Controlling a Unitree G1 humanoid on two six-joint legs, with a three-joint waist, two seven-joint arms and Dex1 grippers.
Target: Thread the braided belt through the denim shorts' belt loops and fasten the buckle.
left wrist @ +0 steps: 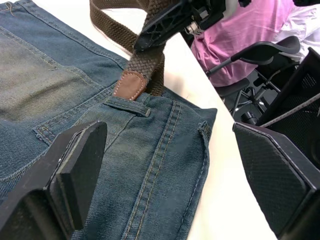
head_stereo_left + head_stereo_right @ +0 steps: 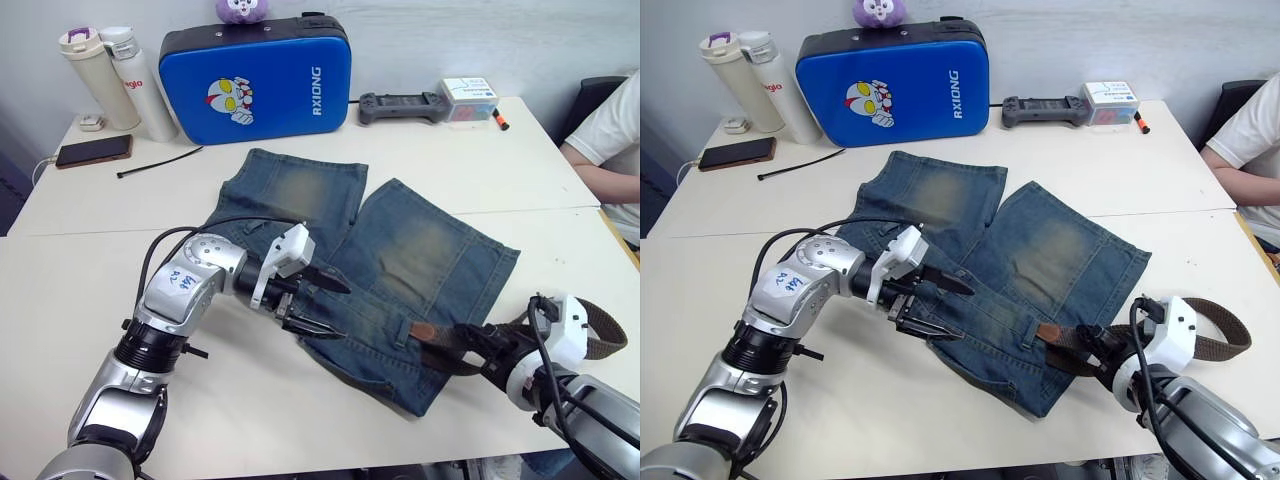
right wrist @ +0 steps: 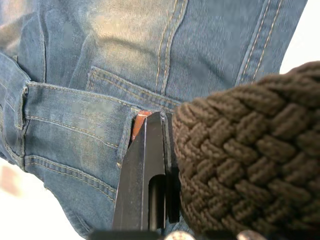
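At the waistband's near edge, the right gripper (image 2: 462, 345) is pinched on the belt (image 2: 600, 335) just behind its leather tip (image 2: 424, 331). The tip lies against a belt loop (image 1: 127, 105) on the shorts (image 2: 400, 255); the right wrist view shows a sliver of it tucked at the loop's edge, though how far it has gone under cannot be told. Behind the gripper the strap curls back in a loop over the table (image 2: 420, 165) toward the right edge. The buckle cannot be made out.

Further left, the left gripper (image 2: 322, 306) hovers with its two fingers spread wide, pointing across the waistband toward the right gripper. Its upper fingertip is over the denim and its lower one is near the shorts' near edge; it grips nothing.

The shorts lie flat at the middle of the table, legs pointing away from the robot, waistband nearest it.

Along the far edge stand two bottles (image 2: 110, 75), a blue case (image 2: 255, 80) with a purple toy (image 2: 241, 10) on top, a controller (image 2: 400, 104) and a small box (image 2: 469, 95). A phone (image 2: 93, 151) and a black cable tie (image 2: 158, 162) lie at far left. A person's arm (image 2: 605, 170) shows at the right edge.
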